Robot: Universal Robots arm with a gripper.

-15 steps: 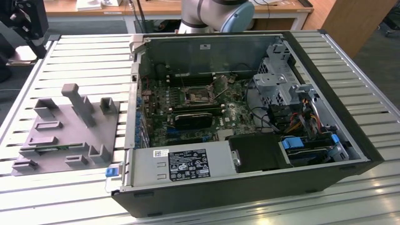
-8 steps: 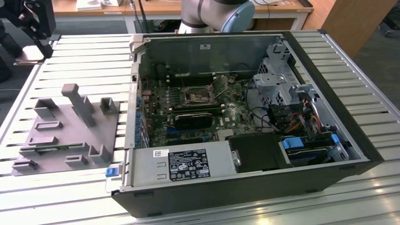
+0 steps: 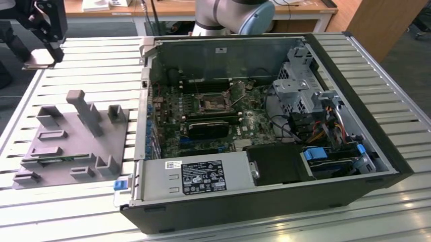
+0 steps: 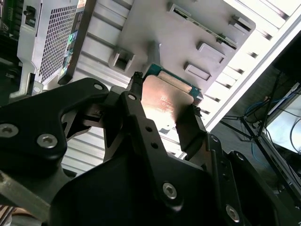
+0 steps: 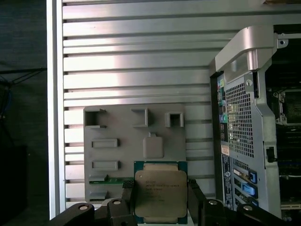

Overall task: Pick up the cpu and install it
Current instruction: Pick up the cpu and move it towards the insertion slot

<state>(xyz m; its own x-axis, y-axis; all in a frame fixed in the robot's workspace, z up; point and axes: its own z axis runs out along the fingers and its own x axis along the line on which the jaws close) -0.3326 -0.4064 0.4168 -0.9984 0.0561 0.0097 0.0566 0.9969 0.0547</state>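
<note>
Claw (image 5: pixel 161 190) clamps the cpu (image 5: pixel 160 202); grey fixture (image 5: pixel 117 122) lies beside computer case (image 5: pixel 240 117).

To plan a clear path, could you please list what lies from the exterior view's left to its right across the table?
Grey fixture plate → silver power supply → black shroud → blue drive caddy.

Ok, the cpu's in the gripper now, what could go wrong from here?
1. The gripper holds the cpu by two opposite edges only; a jolt could tilt or drop it.
2. The computer case's raised side wall stands between the grey holder and the motherboard; a low path might clip it.
3. The socket sits deep in the case near cables; the broad gripper could snag them.
</note>
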